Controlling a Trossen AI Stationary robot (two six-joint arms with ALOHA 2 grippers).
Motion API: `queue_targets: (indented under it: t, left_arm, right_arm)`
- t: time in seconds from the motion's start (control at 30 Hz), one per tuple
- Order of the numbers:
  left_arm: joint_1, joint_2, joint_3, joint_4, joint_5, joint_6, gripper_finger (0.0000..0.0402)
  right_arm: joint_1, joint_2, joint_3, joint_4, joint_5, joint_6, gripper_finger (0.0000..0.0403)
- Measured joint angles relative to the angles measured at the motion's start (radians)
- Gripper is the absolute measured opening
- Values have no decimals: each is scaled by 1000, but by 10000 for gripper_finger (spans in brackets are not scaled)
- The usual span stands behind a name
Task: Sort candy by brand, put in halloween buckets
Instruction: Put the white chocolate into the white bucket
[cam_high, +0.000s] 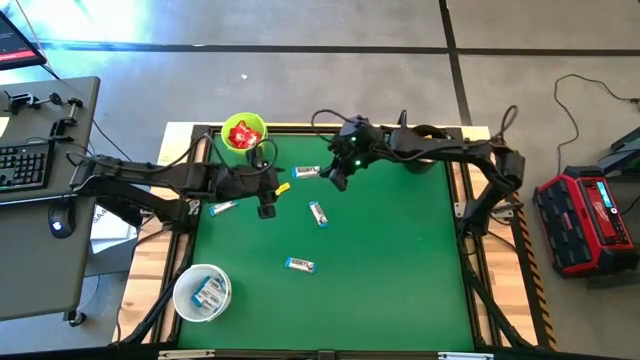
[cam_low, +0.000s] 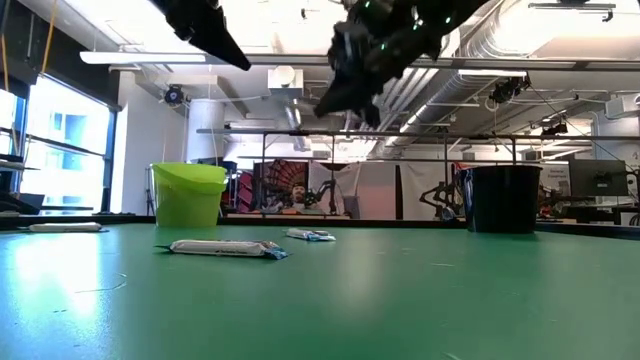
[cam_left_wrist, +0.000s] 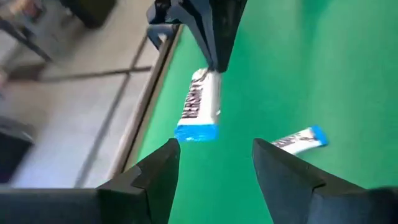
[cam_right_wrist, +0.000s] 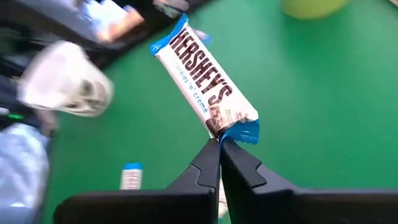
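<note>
Over the green table's (cam_high: 400, 270) far half, the left gripper (cam_high: 266, 207) hangs with jaws spread and empty. Beside it, the right gripper (cam_high: 334, 180) pinches the end of a white-and-blue bar (cam_right_wrist: 205, 84) in closed jaws, held off the mat near the lime bucket (cam_high: 243, 133).

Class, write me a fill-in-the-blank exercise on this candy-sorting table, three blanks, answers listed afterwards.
1. The right tool is shut on a white-and-blue ____ held above the table.
2. The left tool has its fingers ____.
3. The red packets lie in the ____ bucket.
Answers: bar; open; green
</note>
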Motion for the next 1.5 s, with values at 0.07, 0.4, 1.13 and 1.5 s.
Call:
queue_targets:
  t: [0.07,0.4,1.13,1.5]
  left_arm:
    - [-13,9,0,31,-30,79,198]
    - [-55,25,0,246,-107,463,200]
    - [-79,31,0,232,-114,503,200]
    - [-80,31,0,232,-116,459,131]
  right_arm:
    - [3,-25,1,14,-35,25,0]
    - [18,-64,2,28,-137,84,0]
    - [84,-65,2,216,-218,256,0]
    - [93,-65,2,251,-218,298,0]
